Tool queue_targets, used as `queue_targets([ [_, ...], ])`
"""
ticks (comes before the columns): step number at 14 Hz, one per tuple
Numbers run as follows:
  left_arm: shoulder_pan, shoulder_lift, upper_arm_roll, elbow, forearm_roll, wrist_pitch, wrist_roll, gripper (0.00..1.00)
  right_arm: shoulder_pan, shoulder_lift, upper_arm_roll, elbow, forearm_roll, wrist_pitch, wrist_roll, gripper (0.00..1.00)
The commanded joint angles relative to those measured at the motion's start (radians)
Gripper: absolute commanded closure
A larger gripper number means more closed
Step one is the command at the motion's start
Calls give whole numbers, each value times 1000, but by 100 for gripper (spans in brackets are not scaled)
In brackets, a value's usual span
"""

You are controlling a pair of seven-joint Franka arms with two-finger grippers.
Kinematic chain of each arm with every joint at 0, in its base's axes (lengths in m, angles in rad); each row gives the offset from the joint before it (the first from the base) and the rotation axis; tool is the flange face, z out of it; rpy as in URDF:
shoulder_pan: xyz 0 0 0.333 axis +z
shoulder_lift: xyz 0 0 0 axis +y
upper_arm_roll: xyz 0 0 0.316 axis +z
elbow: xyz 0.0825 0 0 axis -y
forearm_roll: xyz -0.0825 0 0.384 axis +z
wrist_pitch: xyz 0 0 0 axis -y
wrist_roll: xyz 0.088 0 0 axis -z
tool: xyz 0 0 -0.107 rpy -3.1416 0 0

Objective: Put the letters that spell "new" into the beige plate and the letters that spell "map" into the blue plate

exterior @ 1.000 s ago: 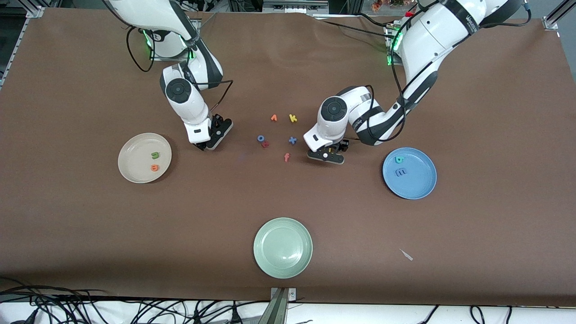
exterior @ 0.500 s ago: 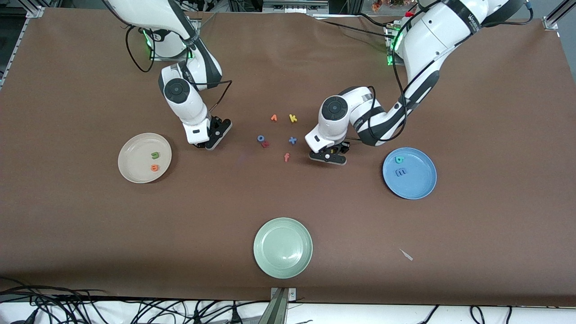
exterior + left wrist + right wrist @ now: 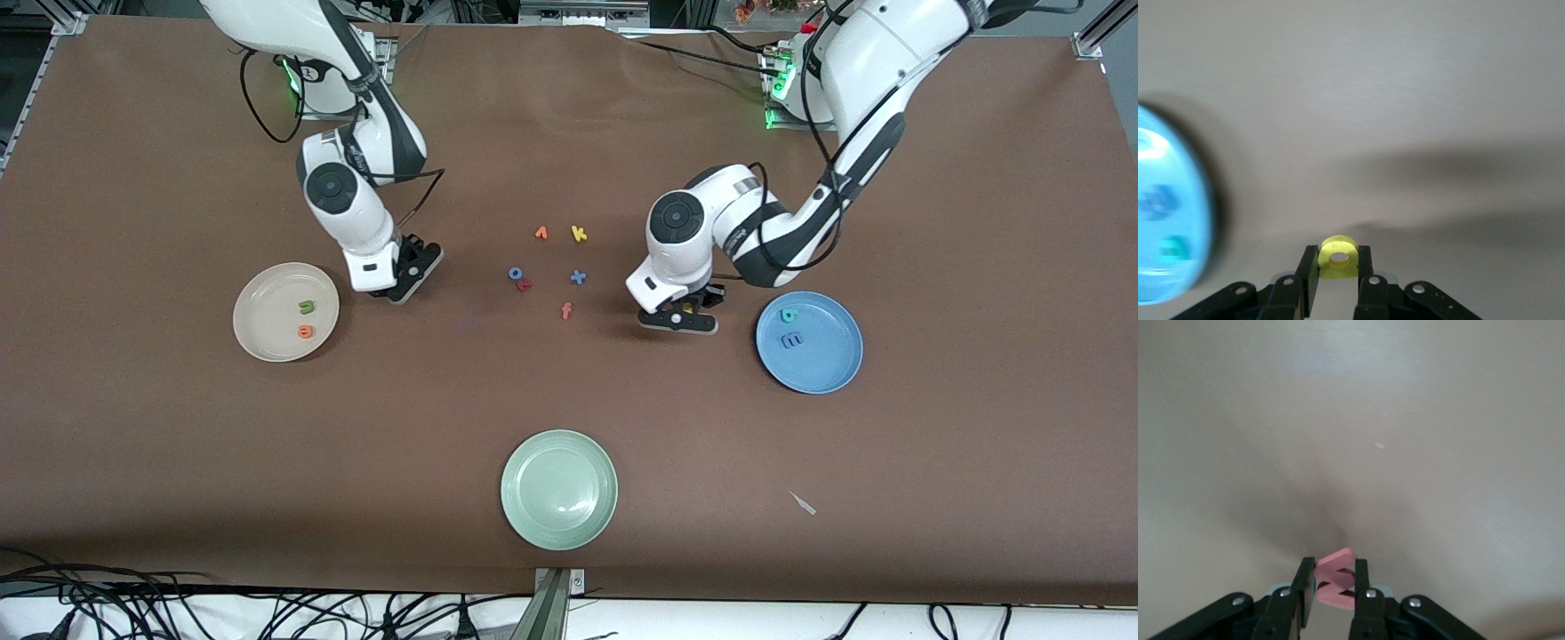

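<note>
Now both arms carry their last letters toward the plates. The left hand (image 3: 1337, 291) is clamped on the yellow a (image 3: 1337, 257), pinched between its two fingers, and hangs over bare counter (image 3: 978, 222) just beside the blue plate (image 3: 831, 378), which sits toward the left arm's end and already holds the teal p (image 3: 788, 315) and the lavender-blue m (image 3: 790, 340). The right hand (image 3: 1333, 611) is closed on the pink-red w (image 3: 1335, 585) and hangs over the counter just beside the beige plate (image 3: 258, 342), which sits toward the right arm's end with the green n (image 3: 307, 307) and the orange e (image 3: 305, 332) inside. So each word seems to lack one letter, and that letter is in the air. The next move likely calls for each arm to cross the raised rim, come low over a bare patch of its plate clear of the letters lying there, and only then part its fingers, since foam this light may cling to a finger or bounce out. The spare letters, such as the yellow k (image 3: 579, 234) and the orange f (image 3: 566, 310), lie mid-counter, apart from both plates.
</note>
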Motion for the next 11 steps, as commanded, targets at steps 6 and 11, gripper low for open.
queue_targets([
  [6, 331, -96, -24, -25, -53, -102, 461, 58, -10, -47, -258, 234, 13, -505, -5, 98],
  [11, 344, -148, -27, -11, -178, -145, 468, 0, -70, 48, -272, 243, 45, -425, 151, 97],
])
